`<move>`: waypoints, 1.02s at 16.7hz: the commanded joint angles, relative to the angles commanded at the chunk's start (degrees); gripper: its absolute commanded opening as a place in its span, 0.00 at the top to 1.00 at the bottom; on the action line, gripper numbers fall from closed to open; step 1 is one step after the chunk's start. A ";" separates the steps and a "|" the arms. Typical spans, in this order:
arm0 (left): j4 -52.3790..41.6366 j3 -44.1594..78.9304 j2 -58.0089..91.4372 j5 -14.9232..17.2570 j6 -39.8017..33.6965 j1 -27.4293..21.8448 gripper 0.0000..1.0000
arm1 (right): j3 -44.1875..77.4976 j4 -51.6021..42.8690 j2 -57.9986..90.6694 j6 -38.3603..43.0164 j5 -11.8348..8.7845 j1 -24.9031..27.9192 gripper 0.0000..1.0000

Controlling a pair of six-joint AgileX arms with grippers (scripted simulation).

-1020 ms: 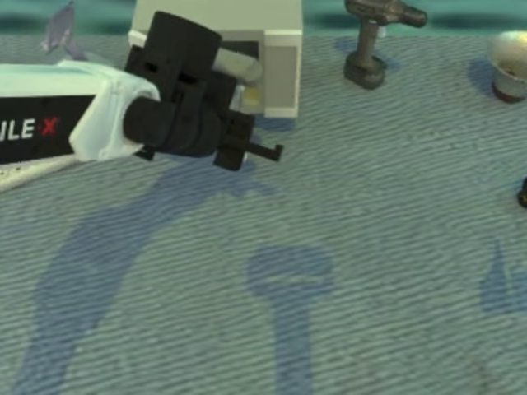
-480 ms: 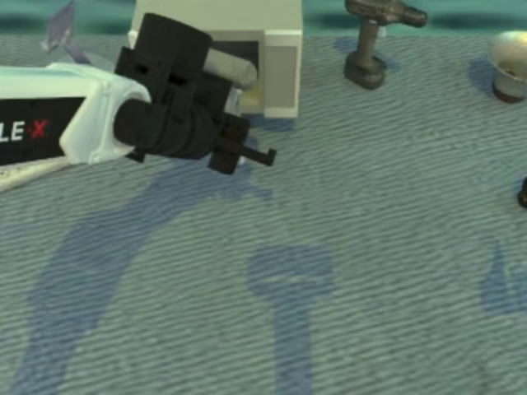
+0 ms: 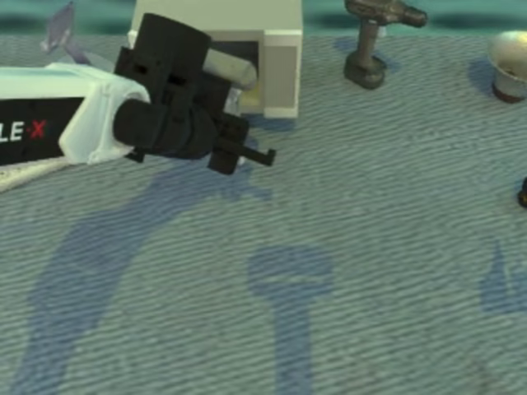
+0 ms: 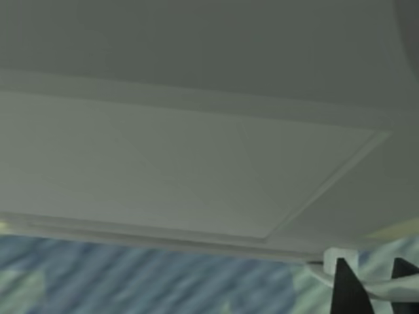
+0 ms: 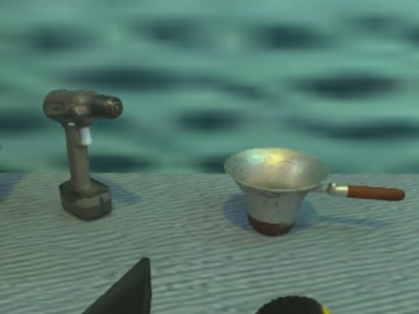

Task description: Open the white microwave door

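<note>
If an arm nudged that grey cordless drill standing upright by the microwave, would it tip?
Probably: the grey cordless drill stands on a small battery base beneath a tall, narrow handle, so its head sits high. It looks rigid and probably dense. Being blocky, it would likely topple rather than roll.

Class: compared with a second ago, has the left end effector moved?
Yes. The left end effector has shifted slightly toward the table's left, measured against the drill.

Rendered simulation tabletop: blue woven cloth (image 3: 370, 247), blurry teal backdrop (image 5: 262, 65).
</note>
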 joint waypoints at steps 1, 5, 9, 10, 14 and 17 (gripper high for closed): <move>0.00 0.00 0.00 0.00 0.00 0.00 1.00 | 0.00 0.00 0.00 0.00 0.00 0.00 0.00; 0.00 0.00 0.00 0.00 0.00 0.00 1.00 | 0.00 0.00 0.00 0.00 0.00 0.00 0.00; 0.00 0.00 0.00 0.00 0.00 0.00 1.00 | 0.00 0.00 0.00 0.00 0.00 0.00 0.00; 0.00 0.00 0.00 0.00 0.00 0.00 1.00 | 0.00 0.00 0.00 0.00 0.00 0.00 0.00; -0.06 0.02 0.02 0.55 -0.20 -0.40 1.00 | 0.00 0.00 0.00 0.00 0.00 0.00 0.00; -0.01 -0.79 -0.63 1.59 1.37 0.34 1.00 | 0.00 0.00 0.00 0.00 0.00 0.00 0.00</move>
